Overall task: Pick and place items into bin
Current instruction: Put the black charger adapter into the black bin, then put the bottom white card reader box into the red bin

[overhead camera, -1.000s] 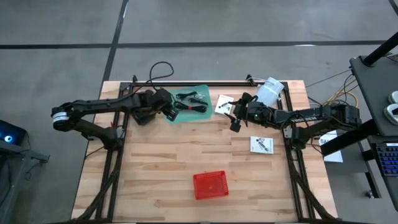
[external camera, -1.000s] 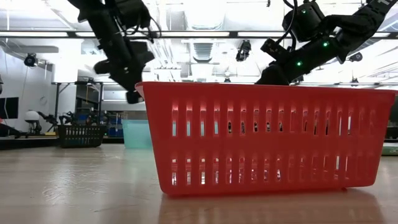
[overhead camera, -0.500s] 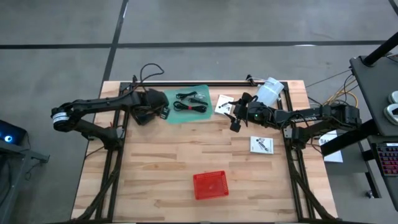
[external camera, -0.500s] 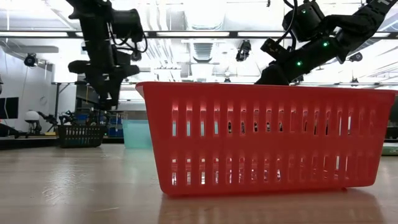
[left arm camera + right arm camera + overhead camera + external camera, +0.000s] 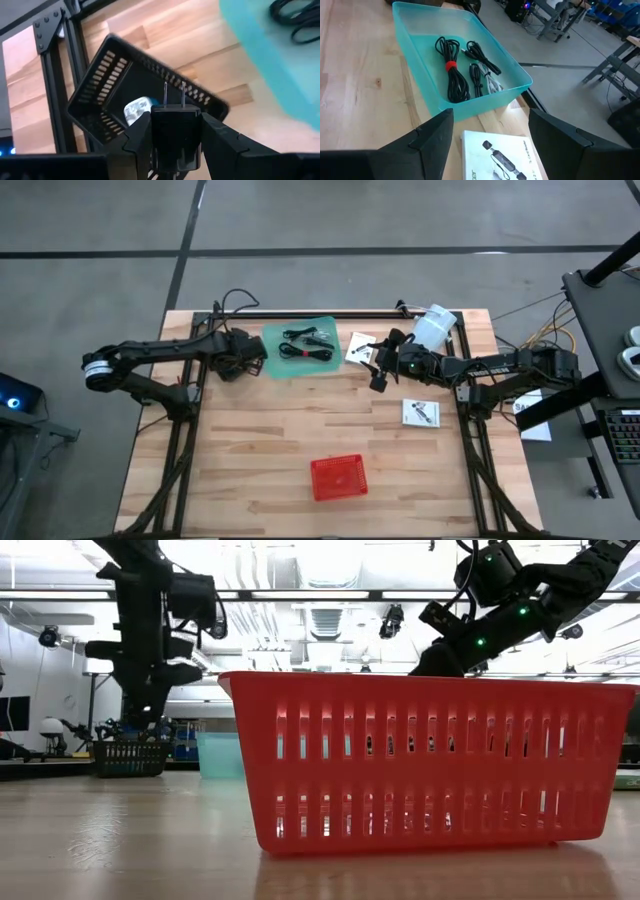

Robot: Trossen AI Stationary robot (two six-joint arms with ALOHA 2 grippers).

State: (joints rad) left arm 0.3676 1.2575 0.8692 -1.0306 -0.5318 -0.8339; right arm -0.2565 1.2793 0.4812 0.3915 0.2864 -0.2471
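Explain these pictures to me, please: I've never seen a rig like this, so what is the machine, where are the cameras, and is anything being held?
Two dark robot arms work at a wooden table. One camera looks straight down, one sits at table height behind the red basket, and one rides on each wrist. The left gripper, its jaws closed on a black plug adapter, hangs above a black basket. The right gripper, jaws open and empty, hovers near a white card beside a teal tray holding coiled black cables. Another card and a white cylinder also lie on the table.
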